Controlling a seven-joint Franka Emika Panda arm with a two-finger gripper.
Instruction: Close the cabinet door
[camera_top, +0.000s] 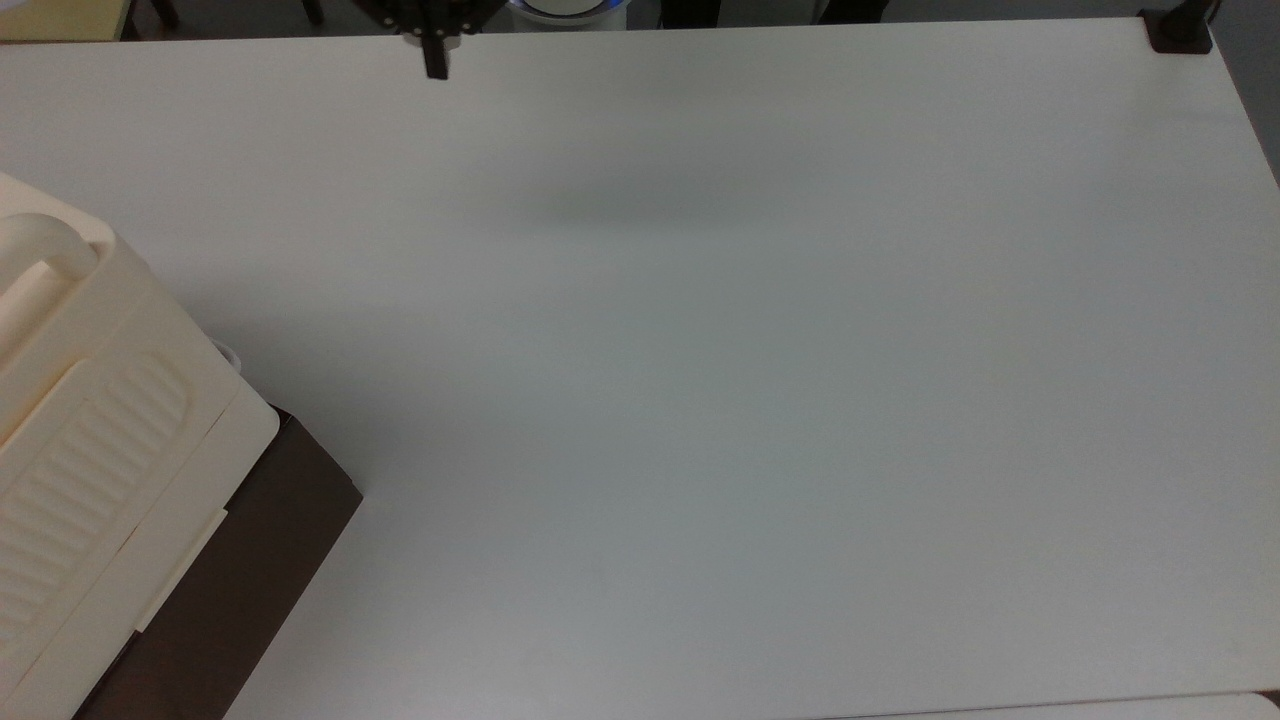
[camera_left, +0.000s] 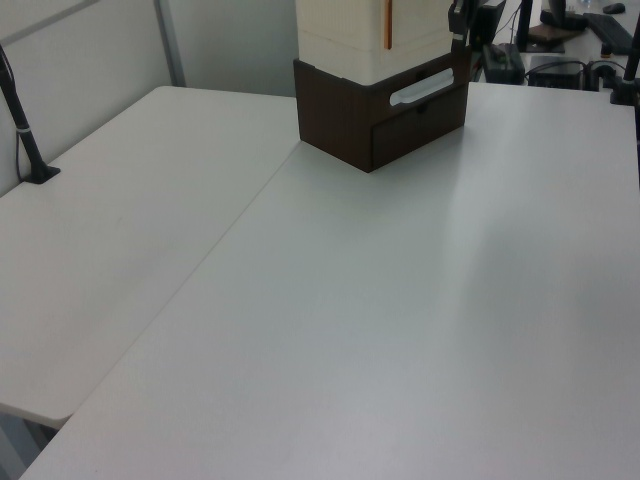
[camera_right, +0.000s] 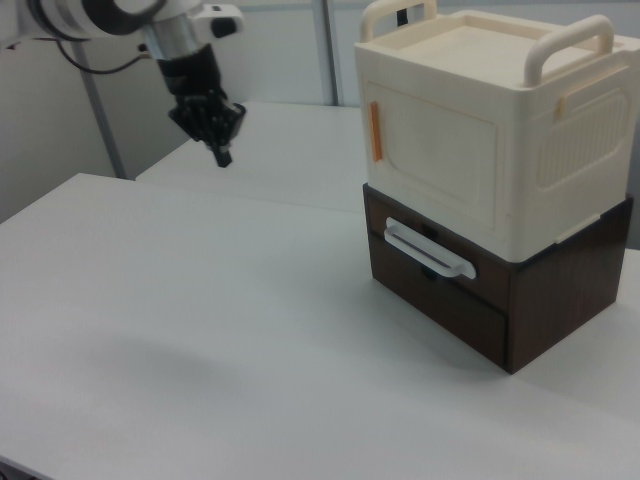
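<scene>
Right view gives you the gripper (camera_right: 222, 152) hanging in the air above the counter (camera_right: 200, 330), well apart from the cabinet (camera_right: 490, 150), and its fingers (camera_right: 224, 156) look pressed together with nothing between them. You can see the cabinet door (camera_right: 435, 160) lying flush with the cream front, its orange strip on the right view's left edge, above a dark brown base (camera_right: 500, 290). Top view puts the cabinet (camera_top: 90, 420) at your lower-left counter (camera_top: 700, 380) corner, with broad bare surface beside it.

the cabinet (camera_right: 500, 130) looked smooth cream plastic on a dark wood-grain base (camera_right: 560, 300); the table (camera_top: 700, 400) was matt white
</scene>
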